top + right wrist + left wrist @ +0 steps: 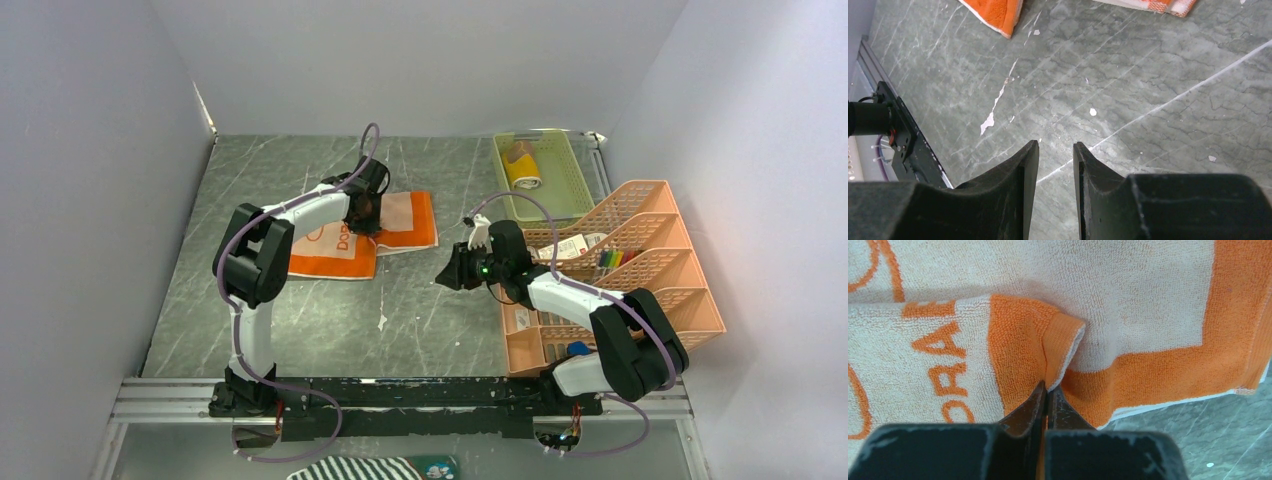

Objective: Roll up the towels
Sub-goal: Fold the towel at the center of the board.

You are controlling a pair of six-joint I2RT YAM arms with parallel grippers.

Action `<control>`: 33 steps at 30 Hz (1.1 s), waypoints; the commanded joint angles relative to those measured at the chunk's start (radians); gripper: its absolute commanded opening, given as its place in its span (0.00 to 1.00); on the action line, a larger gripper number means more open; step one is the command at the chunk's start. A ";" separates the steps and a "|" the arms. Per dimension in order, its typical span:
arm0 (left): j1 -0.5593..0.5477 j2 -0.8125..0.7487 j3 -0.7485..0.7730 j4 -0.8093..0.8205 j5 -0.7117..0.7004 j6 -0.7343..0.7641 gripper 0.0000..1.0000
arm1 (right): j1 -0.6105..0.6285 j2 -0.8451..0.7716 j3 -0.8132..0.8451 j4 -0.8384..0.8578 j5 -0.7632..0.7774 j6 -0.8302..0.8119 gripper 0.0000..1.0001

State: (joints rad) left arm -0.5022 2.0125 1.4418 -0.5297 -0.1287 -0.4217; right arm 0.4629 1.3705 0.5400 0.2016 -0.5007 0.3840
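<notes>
**On the counter, 1 towel is pinched at its fold and 1 sits in a tray**

Across the grey marbled counter (420, 310), the work is at the far left and the storage at the right. The orange rack (690, 305) of slanted bins stands along the right edge, probably so that the middle stays free for spreading cloth.

The orange towel (412, 228) lies flat on the counter's far side. Its cream face is up, and 1 end is turned back over itself, so the lettering shows on the flap. That doubled edge looks like the start of a fold or roll, so this towel's roll is judged barely started.

Beyond the rack, the green tray (580, 175) holds the mustard-yellow towel (523, 172). It looks like a tight cylinder, and I judge it already rolled and parked there out of the way.

The left end effector (1048, 390) is clamped on the corner of the orange flap, with its 2 fingers pressed together and cloth between them. Gripping at the corner lets the arm carry the whole edge across without bunching the middle.

The right end effector (1055, 147) hangs over bare counter, near the rack and well apart from the towel. Its fingers stand slightly apart and hold nothing, and the arm seems placed to step in and pin the cloth when needed.
</notes>
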 commanded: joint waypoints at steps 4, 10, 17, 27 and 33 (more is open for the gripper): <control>0.002 -0.034 0.072 -0.053 -0.056 0.043 0.07 | -0.010 -0.013 -0.006 0.013 -0.001 -0.014 0.32; 0.004 -0.049 0.175 -0.108 -0.030 0.060 0.07 | -0.012 -0.018 -0.005 0.012 -0.004 -0.013 0.32; 0.004 -0.010 0.322 -0.157 -0.025 0.101 0.07 | -0.012 -0.035 -0.005 -0.008 0.004 -0.018 0.32; -0.005 0.081 0.489 -0.231 0.132 0.099 0.07 | -0.012 -0.050 -0.006 -0.016 0.007 -0.018 0.32; -0.034 0.134 0.537 -0.273 0.192 0.115 0.07 | -0.012 -0.045 -0.006 -0.011 0.002 -0.018 0.32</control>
State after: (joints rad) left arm -0.5102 2.1048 1.9163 -0.7452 -0.0257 -0.3309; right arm 0.4572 1.3411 0.5396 0.1890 -0.5007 0.3798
